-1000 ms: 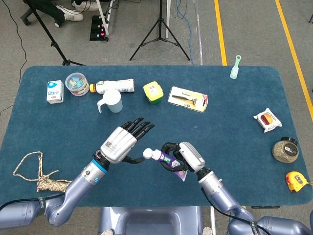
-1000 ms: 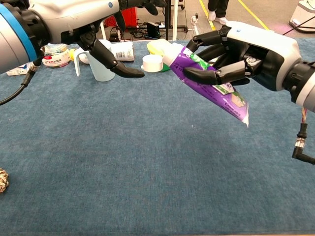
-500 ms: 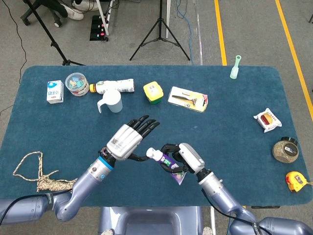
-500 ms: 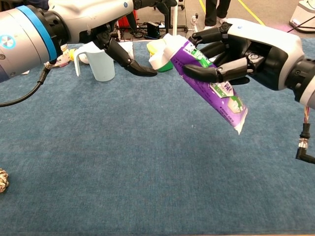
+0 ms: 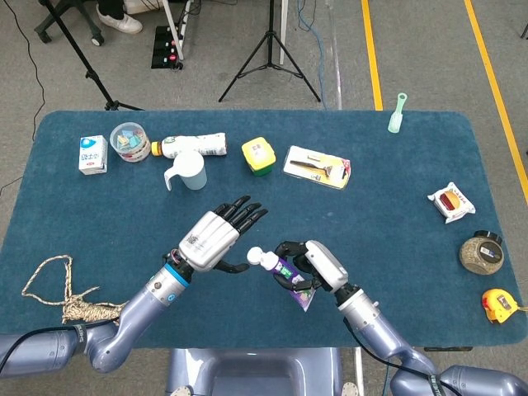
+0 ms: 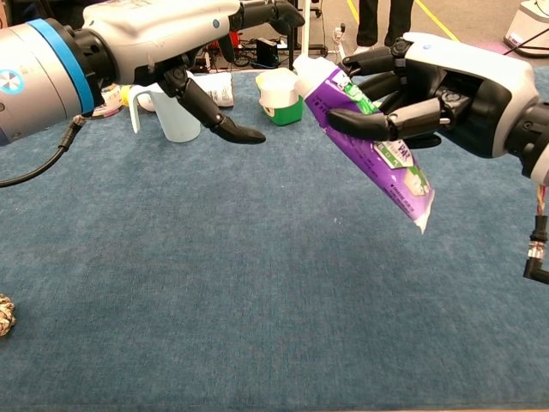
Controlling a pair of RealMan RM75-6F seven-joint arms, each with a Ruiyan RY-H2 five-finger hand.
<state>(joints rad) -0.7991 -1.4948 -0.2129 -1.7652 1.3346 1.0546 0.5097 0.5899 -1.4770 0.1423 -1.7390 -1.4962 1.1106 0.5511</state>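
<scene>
One purple squeeze tube with a white cap (image 5: 280, 267) hangs above the bench's (image 5: 396, 190) near edge, clasped in the right robot hand (image 5: 318, 266). Its long axis runs cap-first toward the left robot hand (image 5: 216, 237), which waits just beside the cap, fingers spread, holding nothing.

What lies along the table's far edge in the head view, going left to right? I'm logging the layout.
White carton → clear tub → lying white bottle → yellow-green box → packaged razor → pale green brush.
</scene>
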